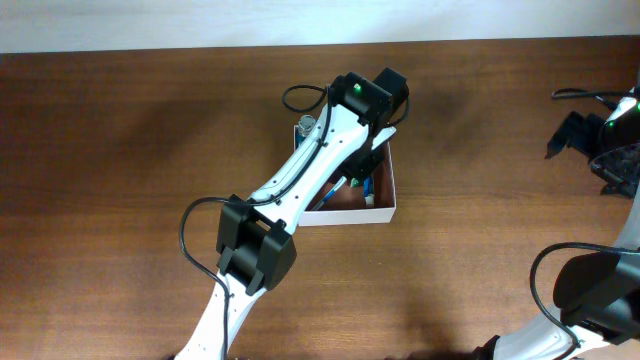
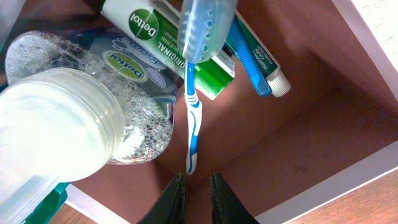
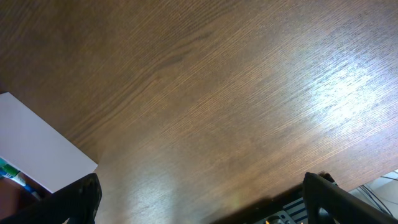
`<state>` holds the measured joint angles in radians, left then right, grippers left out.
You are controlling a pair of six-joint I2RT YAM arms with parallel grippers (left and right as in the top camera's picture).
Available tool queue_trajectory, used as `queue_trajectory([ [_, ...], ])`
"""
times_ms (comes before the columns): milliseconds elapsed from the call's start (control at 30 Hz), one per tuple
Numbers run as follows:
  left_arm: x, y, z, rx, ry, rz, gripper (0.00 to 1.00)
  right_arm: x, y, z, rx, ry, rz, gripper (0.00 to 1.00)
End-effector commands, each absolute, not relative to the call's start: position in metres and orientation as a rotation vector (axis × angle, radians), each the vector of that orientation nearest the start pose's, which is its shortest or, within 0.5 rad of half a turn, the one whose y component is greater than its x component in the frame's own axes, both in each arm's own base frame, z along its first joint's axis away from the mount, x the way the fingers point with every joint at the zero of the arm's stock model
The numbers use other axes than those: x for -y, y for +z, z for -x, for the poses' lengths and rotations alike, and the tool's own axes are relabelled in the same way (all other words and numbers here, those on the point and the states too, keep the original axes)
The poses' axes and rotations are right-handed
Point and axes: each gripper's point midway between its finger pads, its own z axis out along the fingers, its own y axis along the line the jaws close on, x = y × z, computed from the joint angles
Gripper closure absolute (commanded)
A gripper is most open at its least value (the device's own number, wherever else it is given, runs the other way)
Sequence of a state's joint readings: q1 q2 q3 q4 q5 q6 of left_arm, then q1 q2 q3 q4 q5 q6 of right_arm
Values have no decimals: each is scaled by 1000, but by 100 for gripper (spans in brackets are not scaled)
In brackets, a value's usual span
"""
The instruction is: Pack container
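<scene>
Left gripper (image 2: 196,186) hangs above the container (image 2: 292,118) — jaws barely parted by the blue toothbrush (image 2: 194,118) handle tip; right gripper (image 3: 202,186) — spread wide.

Left arm stretched out, right arm folded back at my side.

My left arm (image 1: 300,170) runs long on a diagonal, elbow low and wrist far forward, pointing down; the left gripper (image 2: 197,200) has its jaws almost together, with only a thin slit between the dark fingers (image 2: 177,199). My right arm (image 1: 590,285) is bent at the far right, and the right gripper (image 3: 202,202) has its jaws spread wide.
</scene>
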<state>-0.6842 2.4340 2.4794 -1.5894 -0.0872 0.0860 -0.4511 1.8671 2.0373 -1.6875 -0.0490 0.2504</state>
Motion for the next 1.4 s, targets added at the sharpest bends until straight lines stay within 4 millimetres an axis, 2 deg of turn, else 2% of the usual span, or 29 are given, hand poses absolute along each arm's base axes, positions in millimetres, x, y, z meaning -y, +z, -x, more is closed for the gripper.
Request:
queue_trajectory([
  [0, 281, 100, -374, -2895, 137, -1146, 78, 142, 225, -309, -2891, 56, -1045, 1],
  [167, 278, 103, -372, -2901, 147, -1150, 65, 142, 225, -309, -2891, 56, -1045, 2],
  [300, 276, 113, -368, -2906, 150, -1152, 62, 142, 225, -309, -2891, 56, -1045, 1],
  [433, 279, 134, -373, -2862, 121, -1129, 61, 142, 225, -309, -2891, 56, -1045, 1],
  [533, 288, 159, -378, -2793, 55, -1089, 60, 142, 225, -309, -2891, 56, -1045, 1],
  [667, 296, 202, -384, -2674, -26, -1036, 54, 142, 225, -309, -2891, 56, -1045, 1],
  [733, 299, 223, -383, -2620, -79, -1016, 49, 142, 225, -309, -2891, 56, -1045, 1],
  [833, 300, 259, -376, -2543, -154, -992, 48, 142, 225, -309, -2890, 56, -1045, 1],
  [867, 298, 269, -374, -2522, -161, -983, 46, 142, 225, -309, -2891, 56, -1045, 1],
  [1000, 285, 317, -360, -2426, -193, -940, 22, 142, 225, -309, -2890, 56, -1045, 1],
  [1100, 274, 351, -346, -2356, -221, -906, 17, 142, 225, -309, -2891, 56, -1045, 1],
  [1167, 266, 370, -338, -2317, -238, -881, 5, 142, 225, -309, -2891, 56, -1045, 1],
  [1267, 252, 394, -328, -2281, -239, -805, 1, 142, 225, -309, -2891, 56, -1045, 1],
  [1367, 238, 408, -321, -2261, -216, -753, 1, 142, 225, -309, -2891, 56, -1045, 1],
])
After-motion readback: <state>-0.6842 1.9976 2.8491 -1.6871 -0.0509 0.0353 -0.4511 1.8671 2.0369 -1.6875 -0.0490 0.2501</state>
